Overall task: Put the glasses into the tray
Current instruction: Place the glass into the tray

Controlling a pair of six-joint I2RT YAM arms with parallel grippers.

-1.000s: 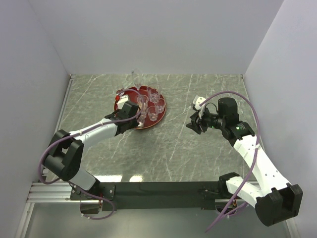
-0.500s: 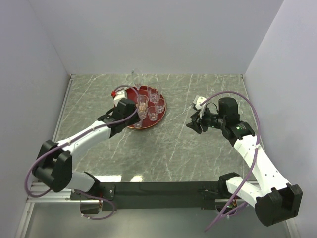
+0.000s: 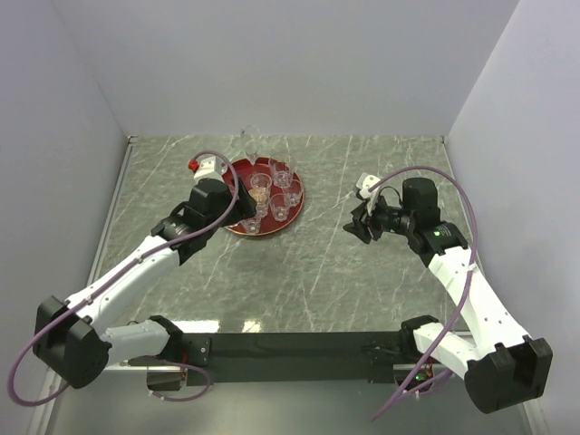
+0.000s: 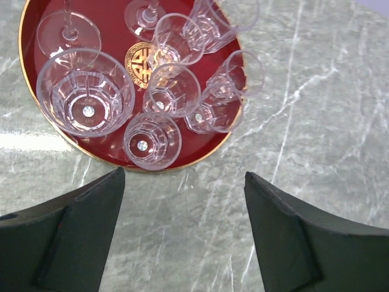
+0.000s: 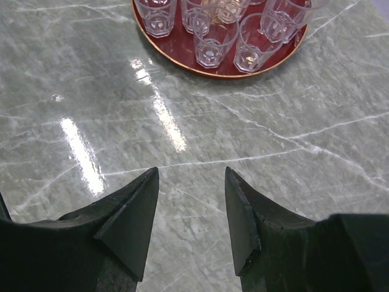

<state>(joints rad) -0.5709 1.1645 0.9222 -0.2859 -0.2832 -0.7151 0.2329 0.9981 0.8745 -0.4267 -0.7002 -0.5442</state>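
Observation:
The round dark-red tray [image 3: 298, 203] lies on the marble table left of centre and holds several clear glasses [image 3: 261, 187], all upright. In the left wrist view the tray [image 4: 91, 157] with its gold emblem [image 4: 143, 61] carries tumblers [image 4: 85, 91] and stemmed glasses [image 4: 67, 30]. My left gripper [image 4: 183, 175] is open and empty, hovering just off the tray's near-left rim [image 3: 237, 211]. My right gripper [image 3: 355, 228] stands open and empty over bare table to the right. In its wrist view, its gripper [image 5: 191, 173] points at the tray [image 5: 182, 61] and glasses [image 5: 213, 42].
White walls close in the table on the left, back and right. A black rail [image 3: 299, 346] with both arm bases runs along the near edge. Purple cables [image 3: 453, 195] loop off both arms.
My left gripper has opened and lifted, leaving a glass standing in the tray. The right arm has not moved.

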